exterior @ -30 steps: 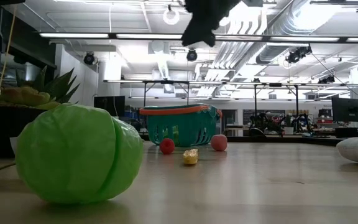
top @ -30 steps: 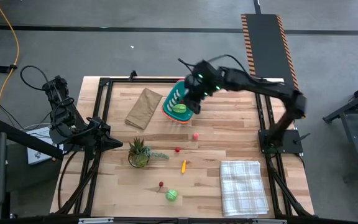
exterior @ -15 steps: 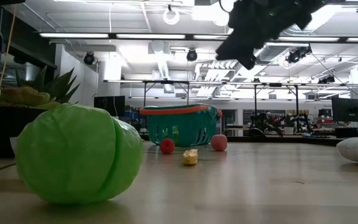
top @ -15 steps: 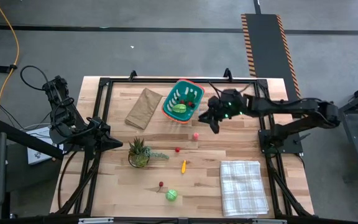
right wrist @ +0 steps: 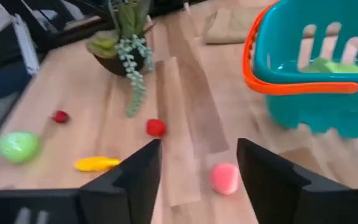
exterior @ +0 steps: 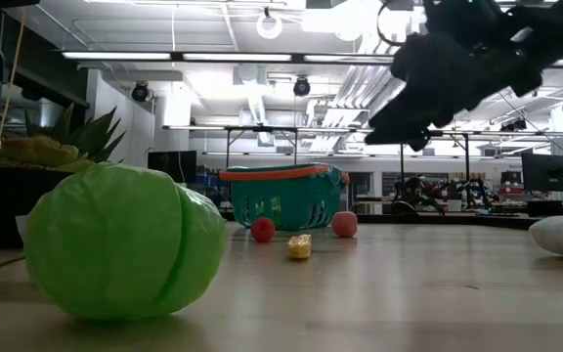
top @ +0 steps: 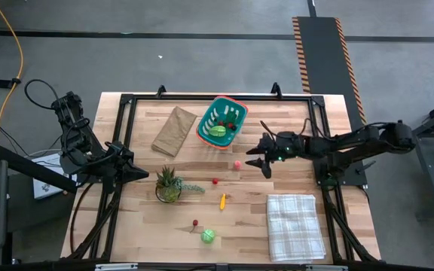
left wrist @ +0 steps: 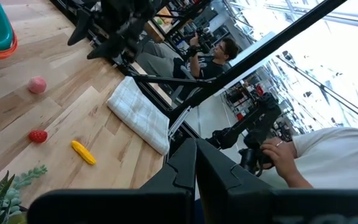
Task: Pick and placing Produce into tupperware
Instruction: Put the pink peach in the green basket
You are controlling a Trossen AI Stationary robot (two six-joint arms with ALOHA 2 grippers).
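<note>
right claw hangs open over the surface, beside the pink piece

the right claw (top: 256, 159) is in the air above the wooden surface (top: 292, 181), off to the side of the teal tupperware (top: 221, 122), its two fingers (right wrist: 138, 177) spread wide with nothing between them. in the right wrist view a pink piece (right wrist: 225, 178) lies on the wood in the gap ahead of the fingers, with a red piece (right wrist: 156, 127) farther on.

the tupperware sits toward the far edge of the surface and already holds a green piece (top: 217, 131) and a small dark red one (top: 233, 126). loose produce lies apart from it: the pink piece (top: 236, 163) nearest, a red piece (top: 215, 181), a yellow-orange piece (top: 222, 200), another small red piece (top: 195, 223) and a round green cabbage-like piece (top: 208, 236) near the front edge.

the left claw (top: 143, 174) waits at the left side of the surface, closed and empty, beside the potted plant (top: 168, 184). a brown paper bag (top: 174, 130) lies next to the tupperware, and a checked cloth (top: 295, 226) at the front right.
</note>
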